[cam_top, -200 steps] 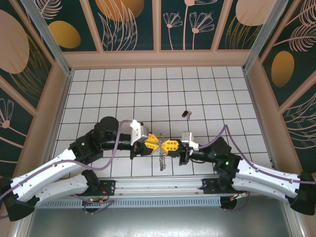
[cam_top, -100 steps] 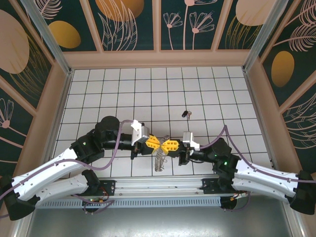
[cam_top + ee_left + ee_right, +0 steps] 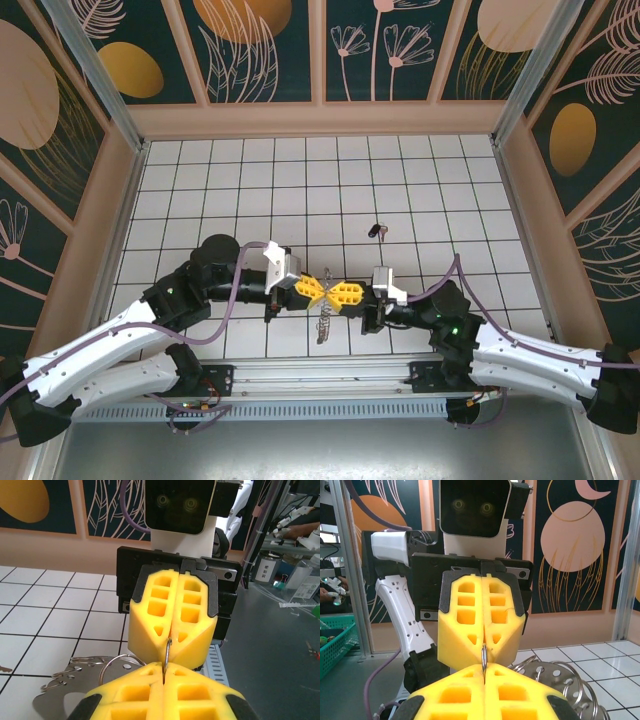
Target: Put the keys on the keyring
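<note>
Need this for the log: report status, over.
Both shut on keyring, tip to tip: left pincer, right pincer. Loose keys on tiles beyond, not threaded. Nothing seen in the way.

Both arms folded inward, end effectors closed and meeting tip to tip.
The left arm (image 3: 120, 350) extends forward from its base, bends at the elbow and points its wrist to the right. The right arm (image 3: 530, 355) mirrors it, with its wrist pointing left. The left end effector (image 3: 312, 290) and the right end effector (image 3: 343, 294) face each other, their yellow fingertips nearly touching. Each has its jaws pressed together, pinching the thin wire of the keyring (image 3: 325, 320) between the pads.
</note>
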{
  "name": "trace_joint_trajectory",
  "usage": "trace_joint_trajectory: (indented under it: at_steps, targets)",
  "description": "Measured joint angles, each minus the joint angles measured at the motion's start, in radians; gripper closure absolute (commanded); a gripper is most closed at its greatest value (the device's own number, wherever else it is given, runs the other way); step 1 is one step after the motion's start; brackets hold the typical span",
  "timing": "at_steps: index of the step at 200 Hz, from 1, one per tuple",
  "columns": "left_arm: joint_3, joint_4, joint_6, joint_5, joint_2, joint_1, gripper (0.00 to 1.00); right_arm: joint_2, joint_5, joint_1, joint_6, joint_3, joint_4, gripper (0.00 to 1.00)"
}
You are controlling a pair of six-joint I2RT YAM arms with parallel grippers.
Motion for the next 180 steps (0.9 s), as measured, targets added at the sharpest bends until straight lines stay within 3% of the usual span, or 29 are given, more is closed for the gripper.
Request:
trace_joint_trajectory:
  at_steps: [19,37,48,112,180]
  targets:
    - [0.0,0.0,0.001,-0.004,-0.001,0.0,1.0,0.0,0.002,-0.001,0.001,0.0,0.0,1.0]
    - [0.003,-0.018,0.016,-0.025,0.0,0.0,1.0,-0.002,0.015,-0.001,0.007,0.0,-0.018,0.85]
    - [0.011,-0.047,0.031,-0.047,0.003,-0.002,1.0,-0.006,0.029,-0.001,0.003,0.0,-0.042,0.8]
    - [0.093,-0.257,0.145,-0.205,0.049,-0.002,1.0,-0.047,0.137,-0.001,-0.041,0.084,-0.336,0.82]
    - [0.113,-0.323,0.178,-0.229,0.074,-0.002,1.0,0.0,0.144,-0.001,-0.087,0.131,-0.467,0.79]
